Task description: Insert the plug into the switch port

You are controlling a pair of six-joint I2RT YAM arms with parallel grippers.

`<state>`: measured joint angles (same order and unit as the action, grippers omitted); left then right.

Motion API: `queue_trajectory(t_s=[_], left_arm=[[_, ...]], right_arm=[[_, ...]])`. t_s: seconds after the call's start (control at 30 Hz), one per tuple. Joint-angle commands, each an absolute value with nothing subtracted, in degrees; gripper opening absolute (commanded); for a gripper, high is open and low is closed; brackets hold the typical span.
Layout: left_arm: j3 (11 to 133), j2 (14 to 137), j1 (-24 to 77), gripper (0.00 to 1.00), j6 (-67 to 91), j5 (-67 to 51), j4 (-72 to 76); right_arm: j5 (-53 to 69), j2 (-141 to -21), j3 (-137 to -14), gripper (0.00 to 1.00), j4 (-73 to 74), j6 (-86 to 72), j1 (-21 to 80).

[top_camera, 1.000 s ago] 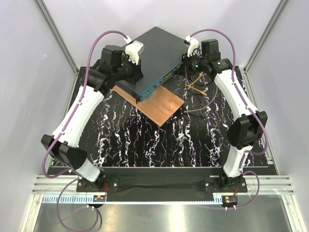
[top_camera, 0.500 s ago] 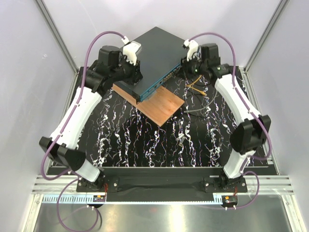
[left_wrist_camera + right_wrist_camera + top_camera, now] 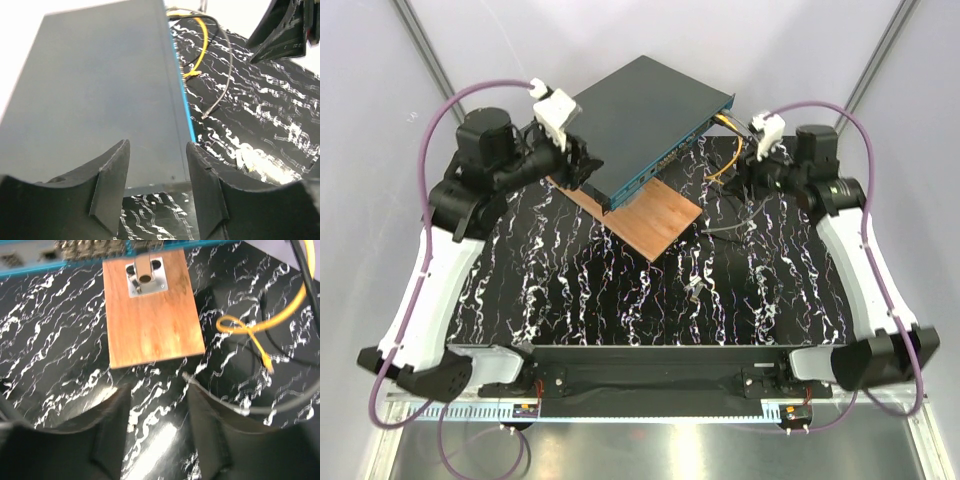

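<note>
The tiny pale grey, partly clear plug (image 3: pixel 695 290) lies on the black mat (image 3: pixel 570 300), well apart from the big flat grey-teal switch box (image 3: pixel 638 118). It looks light, hard and slippery (pinch its sides softly). The left gripper (image 3: pixel 157 150) and right gripper (image 3: pixel 157 395) are spread, empty.

The board (image 3: pixel 655 215) lies just before the switch (image 3: pixel 640 110), cables (image 3: pixel 720 160) at its right.

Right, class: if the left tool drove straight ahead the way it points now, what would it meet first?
Probably the large flat dark grey-teal switch box: its near end lies just past the left tool, in line with the gap between its fingers, though depth is unclear.
</note>
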<state>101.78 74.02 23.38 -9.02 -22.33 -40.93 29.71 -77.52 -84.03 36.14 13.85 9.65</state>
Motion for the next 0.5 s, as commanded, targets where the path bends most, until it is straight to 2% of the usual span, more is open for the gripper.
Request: queue_trajectory(t_s=[0.0,0.03,0.17,0.27,0.47], left_arm=[[98.8,71.2,25.0,0.55,-17.0,-26.6,-42.4],[97.8,70.8,26.4,0.55,-18.0,-26.5,-42.6],[92.5,68.6,32.9,0.55,-25.5,-22.1,-41.4],[89.5,68.2,37.3,0.5,-25.8,-16.7,-37.2],[88.9,72.9,39.7,0.47,-25.1,-18.6,-31.4]], right_arm=[[32.3,-71.6,-81.3,0.58,40.2,16.0,8.9],[32.3,-70.8,-80.9,0.63,41.9,16.3,8.5],[32.3,-67.8,-79.8,0.64,45.1,18.0,7.4],[31.0,-66.4,-79.2,0.57,44.3,18.3,6.7],[35.2,-70.9,-81.3,0.55,47.8,19.3,5.0]])
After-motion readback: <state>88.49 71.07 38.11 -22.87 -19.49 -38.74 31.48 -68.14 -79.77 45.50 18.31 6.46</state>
